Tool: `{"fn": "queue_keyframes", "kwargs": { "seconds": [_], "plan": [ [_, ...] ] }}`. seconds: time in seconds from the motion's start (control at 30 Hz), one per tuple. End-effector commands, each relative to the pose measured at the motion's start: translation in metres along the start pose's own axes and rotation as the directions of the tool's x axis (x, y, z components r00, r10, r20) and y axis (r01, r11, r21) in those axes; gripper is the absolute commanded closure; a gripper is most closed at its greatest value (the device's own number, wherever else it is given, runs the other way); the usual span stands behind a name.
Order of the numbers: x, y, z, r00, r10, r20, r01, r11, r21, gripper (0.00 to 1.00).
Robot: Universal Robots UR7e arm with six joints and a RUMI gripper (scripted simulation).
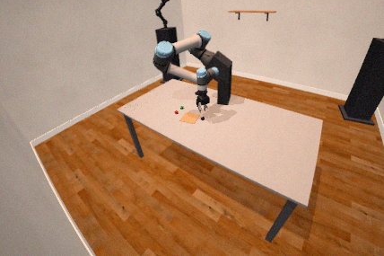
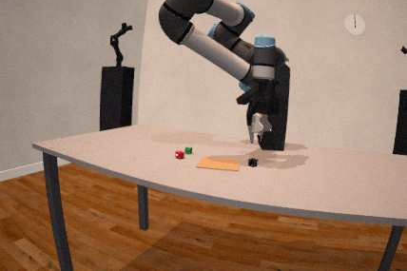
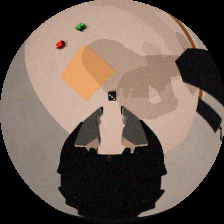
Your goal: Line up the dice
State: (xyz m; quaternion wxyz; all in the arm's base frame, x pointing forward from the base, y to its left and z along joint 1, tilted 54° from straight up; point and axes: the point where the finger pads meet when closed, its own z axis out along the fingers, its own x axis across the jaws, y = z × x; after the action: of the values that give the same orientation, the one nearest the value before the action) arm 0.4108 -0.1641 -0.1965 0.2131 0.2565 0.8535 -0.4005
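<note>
An orange square mat (image 1: 189, 118) (image 2: 219, 164) (image 3: 80, 75) lies flat on the table. A black die with white pips (image 1: 203, 119) (image 2: 253, 163) (image 3: 112, 95) sits on the table just off the mat, on its right in the exterior view. A red die (image 1: 176, 112) (image 2: 180, 155) (image 3: 60, 44) and a green die (image 1: 182, 108) (image 2: 188, 150) (image 3: 80, 27) sit near each other off the mat's other side. The top numbers are too small to read surely. My gripper (image 1: 203, 110) (image 2: 257, 141) (image 3: 111, 106) points down above the table near the black die, its jaws partly open with nothing between them.
The arm's dark pedestal (image 1: 224, 81) (image 2: 281, 117) stands at the table's back edge, behind the gripper. The arm's shadow falls on the table around the black die and over part of the mat. The table's front edge lies beyond the mat, away from the pedestal.
</note>
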Motion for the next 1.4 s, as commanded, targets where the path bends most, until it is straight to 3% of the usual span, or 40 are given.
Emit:
{"fn": "queue_keyframes", "kwargs": {
  "seconds": [0.0, 1.37],
  "plan": [
    [-0.0002, 0.0002, -0.0004, 1.0, 0.0, 0.001, 0.0, 1.0, -0.001, 0.76],
    [-0.0002, 0.0001, 0.008, 1.0, 0.0, 0.001, 0.0, 1.0, -0.001, 0.76]
  ]
}}
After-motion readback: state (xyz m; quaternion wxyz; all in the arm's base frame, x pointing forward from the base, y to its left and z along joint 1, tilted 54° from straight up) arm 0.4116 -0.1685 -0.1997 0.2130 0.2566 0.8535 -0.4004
